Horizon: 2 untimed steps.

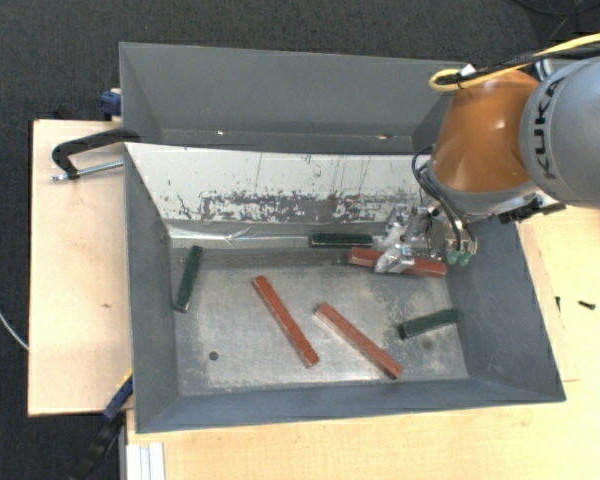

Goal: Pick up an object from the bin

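Observation:
My gripper point(401, 254) hangs low at the back right of the bin, below the orange wrist cover. Directly beneath it lies a flat red stick point(363, 259), its left end poking out to the left and its right end showing under the wrist. Whether the stick is gripped is hidden. A dark green stick point(342, 239) lies just left of the gripper along the back wall. Another dark green stick point(428, 323) rests tilted on the floor in front of the gripper.
Two long red sticks point(285, 320) point(357, 340) lie diagonally on the middle of the floor. A dark green stick point(188, 277) leans by the left wall. The bin's sloped walls rise close behind and to the right of the gripper.

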Tool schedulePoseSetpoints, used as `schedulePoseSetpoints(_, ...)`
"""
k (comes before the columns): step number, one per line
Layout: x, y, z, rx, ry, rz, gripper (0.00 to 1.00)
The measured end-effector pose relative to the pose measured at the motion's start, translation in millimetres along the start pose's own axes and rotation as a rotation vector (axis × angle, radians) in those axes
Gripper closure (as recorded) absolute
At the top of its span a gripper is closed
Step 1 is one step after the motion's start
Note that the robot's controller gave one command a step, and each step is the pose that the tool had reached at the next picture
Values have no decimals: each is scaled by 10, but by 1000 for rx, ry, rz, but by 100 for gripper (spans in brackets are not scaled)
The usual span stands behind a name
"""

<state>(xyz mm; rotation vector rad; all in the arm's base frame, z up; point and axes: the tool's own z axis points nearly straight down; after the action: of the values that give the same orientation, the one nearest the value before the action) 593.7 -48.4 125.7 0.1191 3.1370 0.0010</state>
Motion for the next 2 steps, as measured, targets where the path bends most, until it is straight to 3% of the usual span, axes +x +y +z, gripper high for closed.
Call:
schedulePoseSetpoints(1,-13,-20,75,1,3,-205,100)
schedulePoseSetpoints(2,-36,103,-115,0,-5,-206,100)
